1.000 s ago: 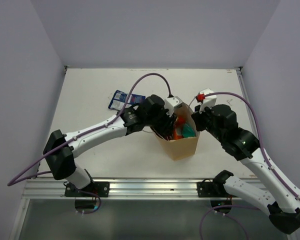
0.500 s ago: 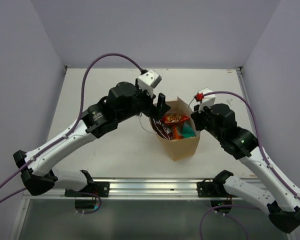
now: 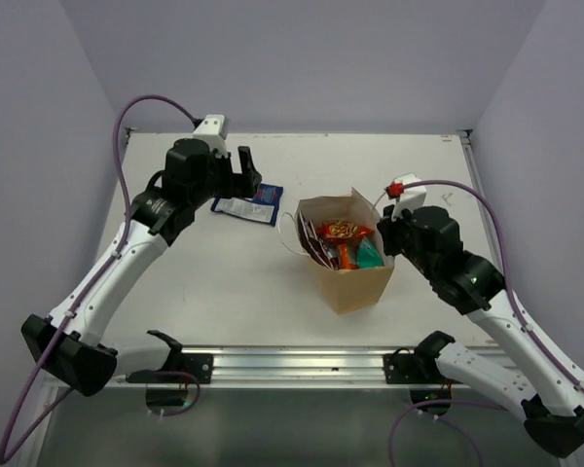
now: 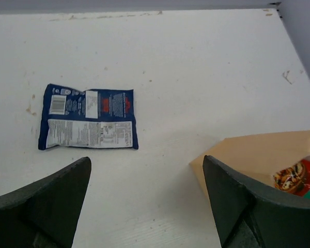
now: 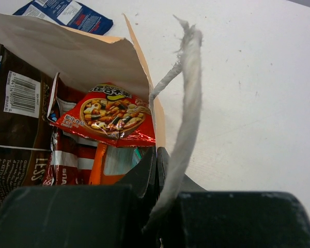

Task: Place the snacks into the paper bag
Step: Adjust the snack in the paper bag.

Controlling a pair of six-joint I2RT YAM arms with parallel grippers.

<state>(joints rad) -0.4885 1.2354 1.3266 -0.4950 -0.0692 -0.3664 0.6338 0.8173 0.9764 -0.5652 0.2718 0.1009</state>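
**One packet left outside, bag held at the rim**

Your left gripper (image 4: 147,206) is released: its two dark, matte, blunt fingers (image 4: 51,199) stand wide apart at the bottom corners of the left wrist view, with nothing between them. Just above that gap, in the left half of that view, the blue-white packet (image 4: 88,124) lies flat on the table (image 4: 196,67). It is a crinkled glossy rectangle, printed back side up with a barcode in one corner. From overhead you see it (image 3: 246,204) upper left of centre, apart from the bag.

Your right gripper (image 5: 156,168) is clenched on the rim of the paper bag (image 5: 67,46). Its black jaws are pressed together at the lower centre of the right wrist view, pinching the thin tan kraft wall. A frayed white cord handle (image 5: 188,103) hangs down just beside them.

The bag (image 3: 355,282) stands upright with its mouth open, right of centre in the top view. Inside, shiny foil packets are packed together: a red packet (image 5: 106,111) with a snack-mix picture on top, a dark brown packet (image 5: 15,119) at the left edge, an orange packet (image 5: 95,165) below, and a teal packet (image 3: 368,255) at the right side.

The table is white, smooth and lightly scuffed.
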